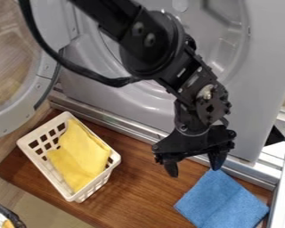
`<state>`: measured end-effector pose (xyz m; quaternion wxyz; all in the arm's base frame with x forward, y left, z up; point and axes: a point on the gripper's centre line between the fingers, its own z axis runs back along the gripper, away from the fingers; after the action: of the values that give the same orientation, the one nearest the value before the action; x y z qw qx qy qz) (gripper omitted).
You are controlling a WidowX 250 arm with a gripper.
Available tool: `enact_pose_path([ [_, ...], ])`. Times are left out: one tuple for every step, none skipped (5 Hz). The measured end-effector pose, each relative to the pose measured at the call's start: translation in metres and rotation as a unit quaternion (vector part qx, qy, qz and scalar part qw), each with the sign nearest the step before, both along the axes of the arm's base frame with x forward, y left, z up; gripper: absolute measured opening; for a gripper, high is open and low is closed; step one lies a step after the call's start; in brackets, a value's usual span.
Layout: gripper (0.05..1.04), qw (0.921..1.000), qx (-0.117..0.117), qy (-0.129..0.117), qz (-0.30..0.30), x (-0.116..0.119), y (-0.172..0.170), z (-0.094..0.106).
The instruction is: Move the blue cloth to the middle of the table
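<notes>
Blue cloth at the frame's lower right, on the desk but off its middle. End effector released, near the cloth's upper corner. Seems barely begun, with grasping, moving and letting go all left.

The black two-finger gripper hangs right of centre, fingers apart, one tip by the top corner of the blue cloth at lower right. A white slotted plastic basket holding a yellow cloth sits on brown wood at lower left, below an open round door
</notes>
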<state>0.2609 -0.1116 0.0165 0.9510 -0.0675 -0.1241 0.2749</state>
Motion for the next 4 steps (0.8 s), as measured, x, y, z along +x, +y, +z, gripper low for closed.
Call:
enact_pose_path([
  [1.001,1.0,0.004,0.009,0.001,-0.002,0.001,-0.006],
  [1.001,0.9992,0.002,-0.015,-0.037,0.005,-0.021,0.005],
  [1.001,0.9983,-0.004,-0.021,-0.053,0.008,-0.035,0.007],
  [1.001,0.9985,-0.013,-0.024,-0.047,0.009,-0.04,-0.001],
])
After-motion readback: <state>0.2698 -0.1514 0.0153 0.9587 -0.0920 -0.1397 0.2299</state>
